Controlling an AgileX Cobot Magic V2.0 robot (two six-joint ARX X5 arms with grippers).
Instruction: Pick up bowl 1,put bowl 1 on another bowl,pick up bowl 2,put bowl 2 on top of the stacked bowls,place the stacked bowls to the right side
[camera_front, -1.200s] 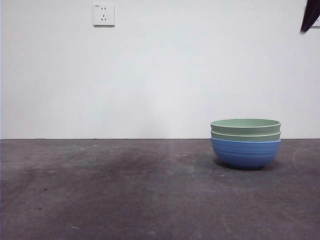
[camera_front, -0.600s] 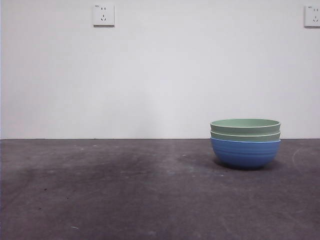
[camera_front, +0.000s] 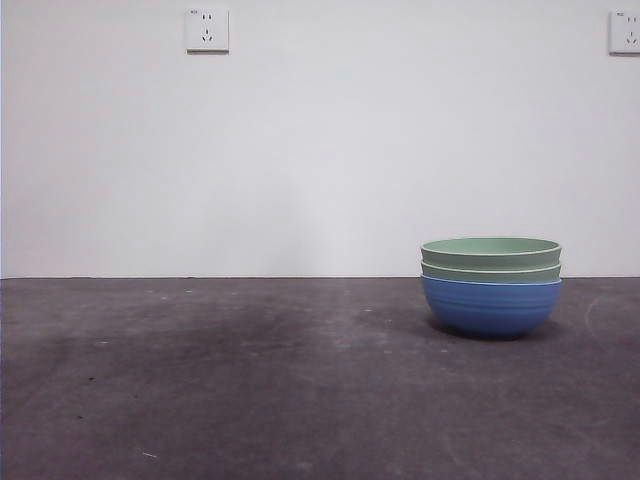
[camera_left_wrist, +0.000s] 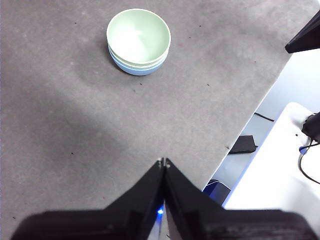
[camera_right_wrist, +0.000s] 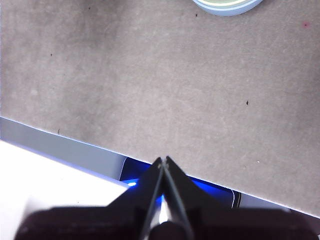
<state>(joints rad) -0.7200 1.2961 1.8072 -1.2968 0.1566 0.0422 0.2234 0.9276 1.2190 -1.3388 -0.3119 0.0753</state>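
Observation:
The stacked bowls stand on the right part of the grey table: the round blue bowl at the bottom, two pale green bowls nested in it. From above, the stack shows a pale green inside. My left gripper is shut and empty, well away from the stack. Only an edge of the stack reaches the right wrist view; there my right gripper is shut and empty, over the table's edge. Neither arm appears in the front view.
A white wall with two sockets rises behind the table. The table's edge runs close by the left gripper, with a white surface and cables beyond it. Another arm's black tip shows in the left wrist view.
The black arm tip at the top right corner of the front view has gone out of view, uncovering the right socket. The stacked bowls have not moved.

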